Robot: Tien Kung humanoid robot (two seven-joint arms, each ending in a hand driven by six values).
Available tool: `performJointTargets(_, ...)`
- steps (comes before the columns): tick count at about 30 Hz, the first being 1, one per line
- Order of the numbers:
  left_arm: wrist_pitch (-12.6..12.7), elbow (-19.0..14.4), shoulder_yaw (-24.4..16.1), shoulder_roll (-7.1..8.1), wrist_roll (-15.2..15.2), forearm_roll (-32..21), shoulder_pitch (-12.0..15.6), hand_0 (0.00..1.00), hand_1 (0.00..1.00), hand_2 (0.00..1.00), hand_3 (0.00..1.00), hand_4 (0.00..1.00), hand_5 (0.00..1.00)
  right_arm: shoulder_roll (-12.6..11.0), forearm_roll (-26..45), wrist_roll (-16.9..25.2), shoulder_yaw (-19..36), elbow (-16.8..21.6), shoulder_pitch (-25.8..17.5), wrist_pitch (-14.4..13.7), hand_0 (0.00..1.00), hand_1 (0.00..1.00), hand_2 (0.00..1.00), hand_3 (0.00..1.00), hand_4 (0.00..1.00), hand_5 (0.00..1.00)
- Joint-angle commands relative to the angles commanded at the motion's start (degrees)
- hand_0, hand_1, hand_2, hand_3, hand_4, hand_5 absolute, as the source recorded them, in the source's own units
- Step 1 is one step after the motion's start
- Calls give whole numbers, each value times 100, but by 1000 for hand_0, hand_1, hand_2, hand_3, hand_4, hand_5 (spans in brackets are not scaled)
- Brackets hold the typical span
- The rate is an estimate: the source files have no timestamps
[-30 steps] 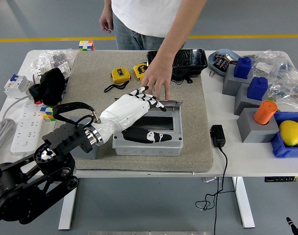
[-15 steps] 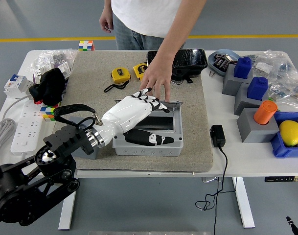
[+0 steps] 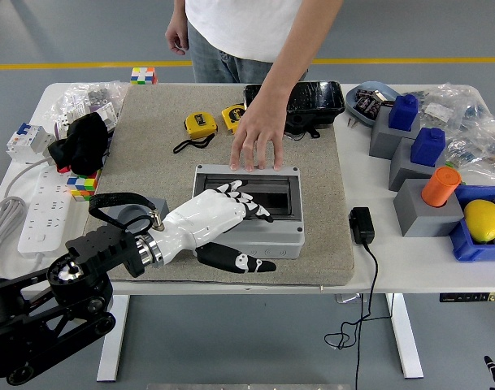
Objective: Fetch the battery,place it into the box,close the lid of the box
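Note:
The grey box (image 3: 263, 236) lies on the tan mat (image 3: 158, 171) with its lid down and its dark window (image 3: 267, 195) on top. My left hand (image 3: 227, 223) is white with black fingertips; its fingers (image 3: 247, 199) rest spread on the lid's left part, the thumb (image 3: 239, 262) in front of the box. It holds nothing. A person's fingertips rest on the box's far edge. No battery shows. A fingertip of my right hand shows at the lower right corner.
Two yellow tape measures (image 3: 200, 124) and a black tray (image 3: 300, 103) lie behind the box. A black adapter with cable (image 3: 362, 225) lies right of the mat. Grey blocks with blue and orange parts (image 3: 426, 175) stand at right. A power strip (image 3: 36, 223) lies at left.
The box lid has swung down from open to shut under my left hand. My left arm has drawn back towards the near edge. The person's hand stayed at the box's far edge.

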Motion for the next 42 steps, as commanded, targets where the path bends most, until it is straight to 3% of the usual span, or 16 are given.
performJointTargets(4, -2, -24, 113, 57, -18, -51, -59, 998, 825, 746, 774, 998, 998, -12, 9, 6, -3, 0, 17, 2, 800, 760, 759, 801, 998, 998)
performJointTargets(12, 15, 103, -262, -132, -42, 45, -10, 998, 824, 746, 773, 998, 998, 11, -58, -13, 28, 0, 4, 4, 800, 760, 759, 801, 998, 998)
performJointTargets(21, 82, 317, -1392, -652, -172, 287, 166, 929, 843, 791, 778, 998, 998, 57, -112, -29, 27, 0, 3, 3, 799, 759, 759, 801, 998, 998)
performJointTargets(25, 354, 430, -1851, -824, -354, 374, 221, 929, 843, 791, 778, 998, 998, 101, -128, -37, 24, 0, -15, 5, 799, 759, 759, 801, 998, 998)
performJointTargets(26, 429, 467, -1956, -869, -409, 379, 234, 920, 925, 882, 844, 998, 998, 114, -122, -35, 14, 0, -22, 5, 798, 759, 758, 801, 998, 998)
performJointTargets(29, 679, 655, -2351, -1058, -637, 411, 298, 920, 925, 882, 844, 998, 998, 152, -92, -30, -33, 0, -37, 8, 798, 759, 758, 801, 998, 998)
performJointTargets(31, 893, 810, -2585, -1163, -857, 275, 318, 920, 925, 882, 844, 998, 998, 165, -92, -33, -34, 0, -38, 8, 798, 759, 758, 801, 998, 998)
performJointTargets(32, 1036, 911, -2734, -1221, -1009, 163, 322, 970, 986, 948, 907, 998, 998, 174, -94, -35, -28, 0, -40, 5, 800, 759, 759, 801, 998, 998)
performJointTargets(33, 1146, 975, -2830, -1252, -1127, 56, 323, 970, 986, 948, 907, 998, 998, 180, -94, -37, -25, 0, -42, 5, 800, 759, 759, 801, 998, 998)
performJointTargets(35, 1333, 1161, -3037, -1322, -1445, -413, 323, 970, 986, 948, 907, 998, 998, 191, -109, -44, -14, 0, -38, 6, 800, 759, 759, 801, 998, 998)
performJointTargets(37, 1334, 1293, -3243, -1395, -1664, -856, 346, 970, 986, 948, 907, 998, 998, 200, -108, -40, -4, 0, -33, 5, 800, 759, 759, 801, 998, 998)
performJointTargets(38, 1312, 1347, -3346, -1428, -1762, -1117, 360, 998, 998, 998, 998, 998, 998, 204, -96, -34, -8, 0, -34, 5, 799, 759, 758, 801, 998, 998)
performJointTargets(42, 960, 1557, -3669, -1513, -1890, -2085, 405, 998, 998, 998, 998, 998, 998, 225, -150, -60, 44, 0, -31, 6, 799, 759, 758, 801, 998, 998)
